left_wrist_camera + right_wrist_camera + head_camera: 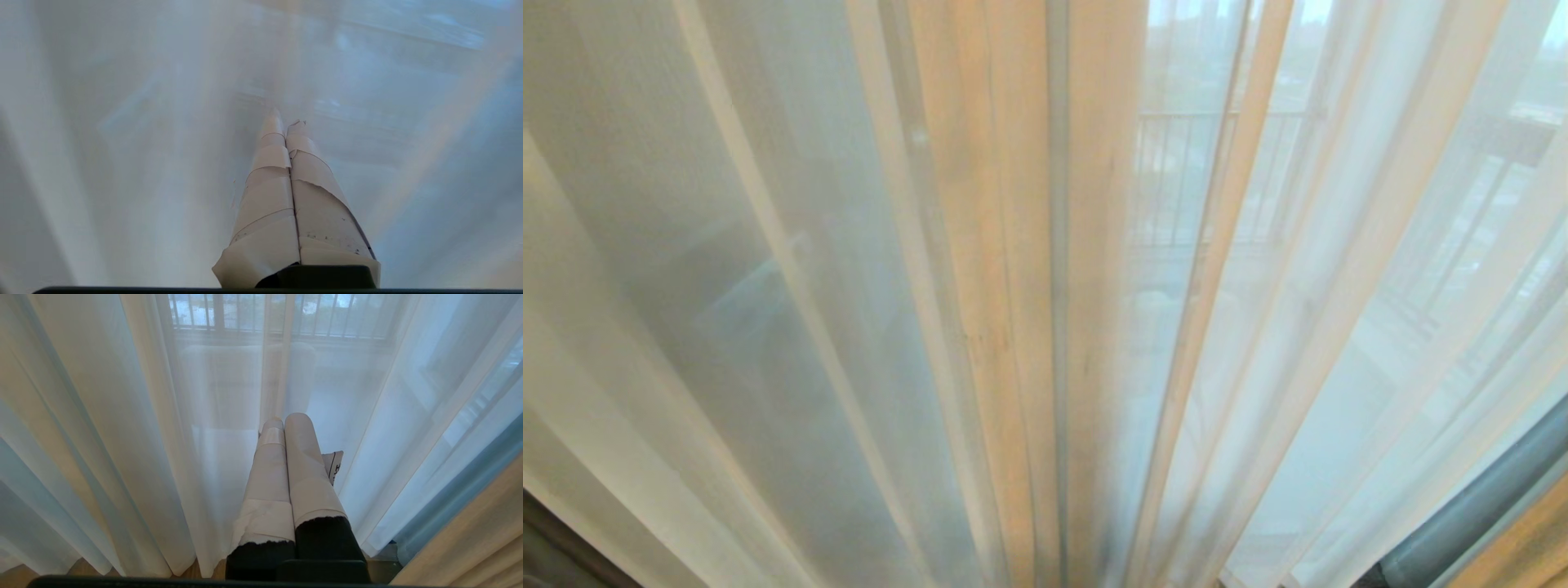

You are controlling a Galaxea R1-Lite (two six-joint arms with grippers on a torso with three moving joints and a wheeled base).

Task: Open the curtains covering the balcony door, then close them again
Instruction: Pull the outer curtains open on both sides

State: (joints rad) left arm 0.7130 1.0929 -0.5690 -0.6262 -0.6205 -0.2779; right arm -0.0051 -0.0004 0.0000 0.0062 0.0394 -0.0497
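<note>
The curtains (980, 310) hang right in front of the robot, drawn across and filling almost the whole head view in long pale pleats. Two cream hems meet near the middle, and through the sheer cloth on the right a railing (1184, 163) shows faintly outside. The balcony door itself cannot be made out behind the fabric; only a grey upright strip at the far right edge, low down, might belong to a frame.

Neither arm shows from the head. In the left wrist view the left gripper (286, 120) has its taped fingers (269, 179) pressed flat together, pushed close up against the cloth. No fold is visible between them, so I cannot tell whether any fabric is caught. The right gripper (288, 420) is likewise closed on nothing, hanging low in front of the curtains near the floor, apparently parked, with a small printed tag (333, 465) just beside it.

To my eye this is the opening step, at the point of taking hold: the panels are not yet parted. The next move calls for a steady sideways sweep of the left arm to carry a panel along its rail. If the pinch has missed the cloth, the arm would slide off and need a fresh grab at a hem.
</note>
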